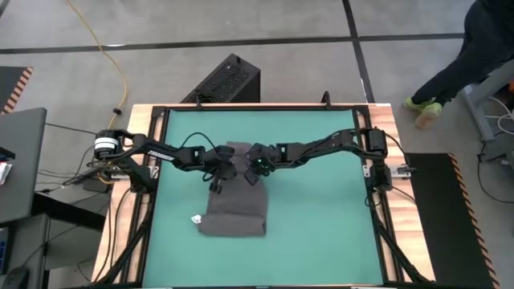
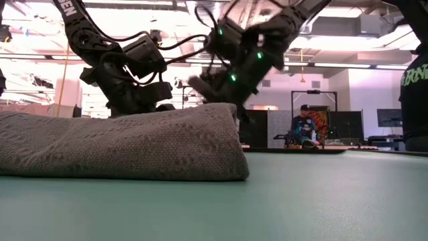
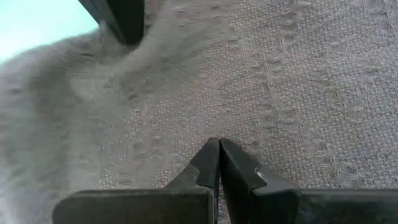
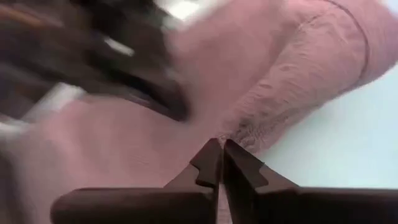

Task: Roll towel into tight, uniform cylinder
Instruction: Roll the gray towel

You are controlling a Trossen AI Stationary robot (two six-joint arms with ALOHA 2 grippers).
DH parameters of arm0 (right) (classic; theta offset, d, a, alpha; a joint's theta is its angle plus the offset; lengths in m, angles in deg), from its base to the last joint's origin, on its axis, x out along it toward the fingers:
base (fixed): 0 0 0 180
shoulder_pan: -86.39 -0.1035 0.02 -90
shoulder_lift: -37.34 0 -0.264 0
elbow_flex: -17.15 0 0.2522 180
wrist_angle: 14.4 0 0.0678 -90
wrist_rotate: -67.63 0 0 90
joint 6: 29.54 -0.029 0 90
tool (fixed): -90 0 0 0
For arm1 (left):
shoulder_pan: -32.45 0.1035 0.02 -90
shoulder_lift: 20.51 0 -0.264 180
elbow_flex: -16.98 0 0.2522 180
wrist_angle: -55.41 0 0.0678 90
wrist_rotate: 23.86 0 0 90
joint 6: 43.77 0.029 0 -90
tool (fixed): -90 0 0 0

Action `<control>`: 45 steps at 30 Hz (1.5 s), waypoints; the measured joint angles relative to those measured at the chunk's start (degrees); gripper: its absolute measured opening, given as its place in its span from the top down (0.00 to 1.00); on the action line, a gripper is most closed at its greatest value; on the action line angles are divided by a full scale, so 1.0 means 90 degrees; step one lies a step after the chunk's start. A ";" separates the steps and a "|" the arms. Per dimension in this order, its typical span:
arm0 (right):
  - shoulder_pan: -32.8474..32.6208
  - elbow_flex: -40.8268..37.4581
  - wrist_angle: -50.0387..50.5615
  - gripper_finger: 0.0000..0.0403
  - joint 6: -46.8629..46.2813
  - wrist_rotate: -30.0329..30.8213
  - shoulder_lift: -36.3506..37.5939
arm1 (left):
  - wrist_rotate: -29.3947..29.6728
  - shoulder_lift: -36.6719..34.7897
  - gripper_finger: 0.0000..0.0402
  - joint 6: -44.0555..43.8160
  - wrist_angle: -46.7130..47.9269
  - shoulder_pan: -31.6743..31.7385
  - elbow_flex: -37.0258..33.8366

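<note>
The dark grey towel [image 1: 235, 210] lies on the teal mat [image 1: 321, 201] at the table's middle. It is bunched thick at its near end [image 2: 120, 144], and a small white tag [image 1: 196, 218] shows at its left edge. My left gripper [image 1: 218, 181] is shut over the towel's left part. My right gripper [image 1: 255, 172] is shut over its right part. Both stand side by side above the towel's far half. In the low view they show behind the towel: my left gripper [image 2: 137, 100] and my right gripper [image 2: 224, 84]. My left gripper [image 3: 219, 143] comes slanting down from the table's left, and its shut fingertips rest on the towel's flat upper surface [image 3: 249, 124]; no cloth shows between them. My right gripper [image 4: 221, 143] comes slanting down from the right. Its shut fingertips are moving fast in the air above the towel's right part. Whether cloth is caught between them, I cannot tell.
The mat fills a black-framed wooden table [image 1: 128, 241], with bare mat to the left, right and near side of the towel. A black box [image 1: 225, 80] stands on the floor beyond the far edge. A person's legs [image 1: 450, 80] show at the far right, and another person [image 2: 304, 127] sits in the room behind.
</note>
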State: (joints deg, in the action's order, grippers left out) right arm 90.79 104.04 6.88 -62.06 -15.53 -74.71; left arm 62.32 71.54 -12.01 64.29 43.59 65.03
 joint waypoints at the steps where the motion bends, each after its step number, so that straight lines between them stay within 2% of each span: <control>1: -0.0058 0.0131 -0.0001 0.90 0.0003 -0.0007 0.0001 | 0.0002 0.0000 1.00 -0.0016 0.0000 0.0000 0.0000; 6: -0.0369 0.0549 0.0009 0.82 0.0606 -0.0101 0.0010 | 0.0010 0.0000 1.00 -0.0087 -0.0005 0.0000 0.0000; 13: -0.0842 0.0635 0.0295 0.76 0.1599 -0.0092 0.0010 | 0.0015 0.0000 1.00 -0.0139 -0.0013 0.0001 0.0000; 14: -0.0908 0.0635 0.0432 0.75 0.1812 0.0021 0.0010 | 0.0020 0.0000 1.00 -0.0142 -0.0013 0.0000 0.0000; 16: -0.0996 0.0635 0.0839 0.73 0.2034 0.0733 0.0010 | 0.0050 0.0000 1.00 -0.0143 -0.0022 -0.0005 0.0000; 18: -0.0956 0.0635 0.1354 0.72 0.2012 0.1342 0.0036 | 0.0079 0.0000 1.00 -0.0186 -0.0015 -0.0003 0.0002; 19: -0.0876 0.0635 0.1569 0.72 0.1944 0.1435 0.0039 | 0.0116 0.0000 1.00 -0.0226 -0.0010 0.0000 0.0002; 26: -0.0268 0.0473 0.2324 0.65 0.1574 0.1096 -0.0080 | 0.0122 -0.0005 1.00 -0.0302 0.0077 0.0000 0.0012; 33: -0.0019 0.0467 0.3384 0.67 0.1401 0.1782 -0.0007 | 0.0000 -0.0007 1.00 -0.0267 0.0102 0.0005 0.0012; 34: 0.0033 0.0461 0.3475 0.68 0.1290 0.1686 -0.0007 | -0.0004 -0.0007 1.00 -0.0260 0.0097 0.0005 0.0010; 38: 0.0125 0.0458 0.2851 0.68 0.1402 0.0365 -0.0010 | -0.0046 -0.0009 1.00 -0.0260 0.0014 0.0004 0.0004; 40: 0.0039 0.0467 0.2732 0.68 0.1411 -0.0039 -0.0010 | -0.0027 -0.0053 1.00 -0.0352 -0.0089 -0.0012 0.0000; 45: -0.0323 0.0462 0.3374 0.69 0.1765 0.0054 -0.0010 | 0.0172 -0.0637 1.00 -0.0300 0.0005 -0.0173 0.0061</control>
State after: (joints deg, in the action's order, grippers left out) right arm 87.88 108.21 37.24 -46.18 -15.04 -74.80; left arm 63.87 65.81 -14.71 64.33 42.03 65.58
